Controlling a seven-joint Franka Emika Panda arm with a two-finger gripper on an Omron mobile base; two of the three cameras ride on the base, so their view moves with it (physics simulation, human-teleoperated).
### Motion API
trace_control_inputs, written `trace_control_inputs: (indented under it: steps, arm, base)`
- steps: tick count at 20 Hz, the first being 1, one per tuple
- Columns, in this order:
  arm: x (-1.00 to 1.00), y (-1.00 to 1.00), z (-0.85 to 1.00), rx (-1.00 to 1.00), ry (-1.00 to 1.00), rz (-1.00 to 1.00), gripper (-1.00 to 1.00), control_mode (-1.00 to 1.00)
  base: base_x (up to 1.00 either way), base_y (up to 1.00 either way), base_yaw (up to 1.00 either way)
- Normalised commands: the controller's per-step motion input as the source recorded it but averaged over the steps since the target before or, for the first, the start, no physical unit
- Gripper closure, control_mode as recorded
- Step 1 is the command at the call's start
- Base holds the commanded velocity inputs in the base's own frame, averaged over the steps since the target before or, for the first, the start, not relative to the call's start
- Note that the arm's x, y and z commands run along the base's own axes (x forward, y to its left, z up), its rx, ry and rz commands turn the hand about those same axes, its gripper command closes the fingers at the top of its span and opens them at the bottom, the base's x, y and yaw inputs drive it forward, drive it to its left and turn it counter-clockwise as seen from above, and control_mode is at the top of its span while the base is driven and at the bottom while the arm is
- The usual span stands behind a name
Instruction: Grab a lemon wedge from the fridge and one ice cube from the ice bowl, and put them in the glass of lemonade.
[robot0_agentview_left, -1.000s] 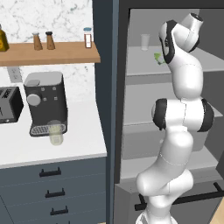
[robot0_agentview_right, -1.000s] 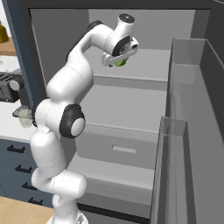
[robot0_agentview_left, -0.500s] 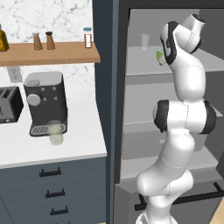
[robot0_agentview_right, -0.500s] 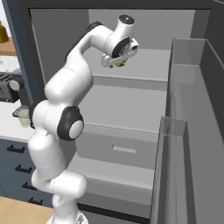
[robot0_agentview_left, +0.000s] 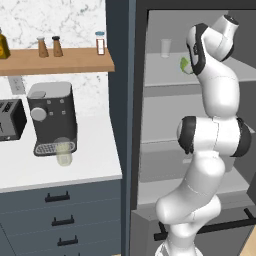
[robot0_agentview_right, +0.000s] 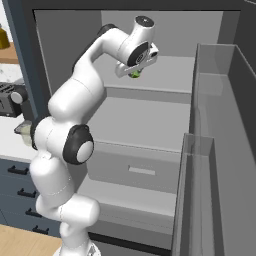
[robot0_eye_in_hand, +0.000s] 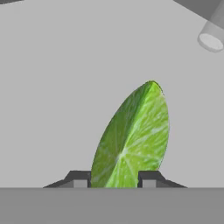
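My gripper (robot0_eye_in_hand: 114, 181) sits low on the upper shelf (robot0_agentview_right: 165, 80) of the fridge (robot0_agentview_left: 150, 125), its two dark fingertips (robot0_eye_in_hand: 78, 178) drawn in against either side of the lemon wedge (robot0_eye_in_hand: 131, 140). The tips press the wedge's lower edges with no gap that I can see, so I have it pinched between narrow jaws.

The wedge is bright green with a paler, yellow-green centre, and fine light streaks fan out from a point near its bottom. Another cut face, in shade, runs along the left edge. In my hand view the long axis stands up and leans to the right, ending in a pointed tip at the top; the cut faces are turned toward the camera.

From the right base view the wedge shows as a small green spot under my hand, above the grey shelf. A clear colourless glass (robot0_agentview_left: 165, 48) stands farther back on the same shelf, well apart from the wedge.

I can read no writing or label anywhere.
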Motion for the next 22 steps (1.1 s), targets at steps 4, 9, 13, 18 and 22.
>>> trace_control_inputs:
  steps: [4,9,13,18,22]
  arm:
    - [-0.38,0.0,0.0,0.0,-0.01,0.0,1.0,-1.0]
    - [-0.97,0.0,0.05,0.0,-0.11,0.0,1.0,-1.0]
    - [-1.0,0.01,0.07,0.0,-0.13,-0.03,1.0,-1.0]
    - [-1.0,0.21,0.0,0.0,-0.11,-0.06,1.0,-1.0]
    - [-1.0,0.32,0.0,0.0,-0.09,-0.12,1.0,-1.0]
  base:
    - [0.0,0.0,0.0]
    - [0.0,0.0,0.0]
    - [0.0,0.0,0.0]
    - [0.0,0.0,0.0]
    - [0.0,0.0,0.0]
